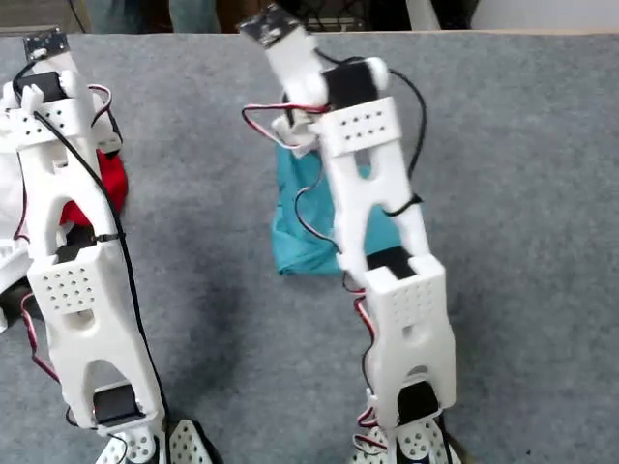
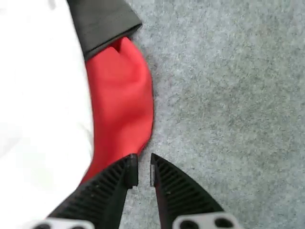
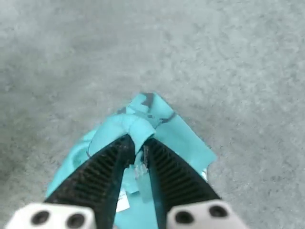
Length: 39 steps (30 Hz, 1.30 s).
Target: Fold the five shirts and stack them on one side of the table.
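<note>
My right claw (image 3: pixel 137 143) is pinched tight on a bunched-up fold of the soft teal cloth shirt (image 3: pixel 183 140). That shirt lies crumpled in the middle of the fuzzy grey table top (image 1: pixel 522 193). My left claw (image 2: pixel 144 169) is almost closed with nothing in it, just beside the red cloth shirt (image 2: pixel 121 105). The red one sits at the table's left side, touching a white cloth shirt (image 2: pixel 38 119) and a black cloth piece (image 2: pixel 102 19). I think that pile is mostly done. The teal shirt is not folded or stacked yet.

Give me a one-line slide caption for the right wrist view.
Right hand pinching a bunched fold of the teal shirt on the grey table.
</note>
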Available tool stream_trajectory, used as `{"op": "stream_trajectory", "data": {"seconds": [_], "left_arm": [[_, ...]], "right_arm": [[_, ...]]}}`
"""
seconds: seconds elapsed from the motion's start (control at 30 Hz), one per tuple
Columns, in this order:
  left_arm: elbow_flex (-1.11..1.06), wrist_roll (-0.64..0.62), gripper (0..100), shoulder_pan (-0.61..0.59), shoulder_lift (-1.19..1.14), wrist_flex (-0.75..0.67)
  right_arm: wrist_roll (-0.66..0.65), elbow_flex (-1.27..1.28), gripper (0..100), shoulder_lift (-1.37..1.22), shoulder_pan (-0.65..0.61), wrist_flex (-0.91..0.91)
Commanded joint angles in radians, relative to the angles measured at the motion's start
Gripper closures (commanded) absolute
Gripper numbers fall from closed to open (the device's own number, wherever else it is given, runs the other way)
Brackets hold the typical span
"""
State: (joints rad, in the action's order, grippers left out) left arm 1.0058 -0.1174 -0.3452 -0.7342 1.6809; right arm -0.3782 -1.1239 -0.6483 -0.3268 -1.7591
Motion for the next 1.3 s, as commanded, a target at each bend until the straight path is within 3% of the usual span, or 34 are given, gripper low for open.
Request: {"op": "stream_trajectory", "data": {"seconds": [0.0,0.2,0.43,0.53,0.63,0.77,0.9,1.07,1.13,1.27], "left_arm": [[0.05,0.02,93,-0.019,0.071,0.005],[0.039,0.107,93,-0.203,0.066,0.015],[0.038,0.176,93,-0.321,0.064,0.041],[0.044,0.175,93,-0.369,0.064,0.04],[0.039,0.175,93,-0.395,0.064,0.04],[0.038,0.172,93,-0.384,0.064,0.041],[0.038,0.172,93,-0.311,0.064,0.08],[-0.047,0.12,86,-0.108,0.11,0.08],[-0.093,0.034,82,-0.004,0.164,0.08],[-0.136,-0.256,81,0.193,0.239,0.078]], "right_arm": [[-0.014,-0.047,98.5,0.122,-0.077,-0.006],[0.025,0.015,98.5,0.104,-0.344,0.052],[0.061,-0.013,98.0,-0.071,-0.488,0.109],[0.078,-0.082,84.7,-0.117,-0.505,0.118],[0.192,-0.188,68.8,-0.128,-0.503,0.1],[0.183,-0.409,68.3,-0.101,-0.483,0.035],[0.189,-0.552,73.4,-0.045,-0.351,-0.006],[0.186,-0.432,91.2,0.087,-0.002,-0.008],[0.164,-0.338,97.0,0.139,0.144,-0.008],[0.026,-0.081,97.2,0.234,0.374,-0.008]]}}
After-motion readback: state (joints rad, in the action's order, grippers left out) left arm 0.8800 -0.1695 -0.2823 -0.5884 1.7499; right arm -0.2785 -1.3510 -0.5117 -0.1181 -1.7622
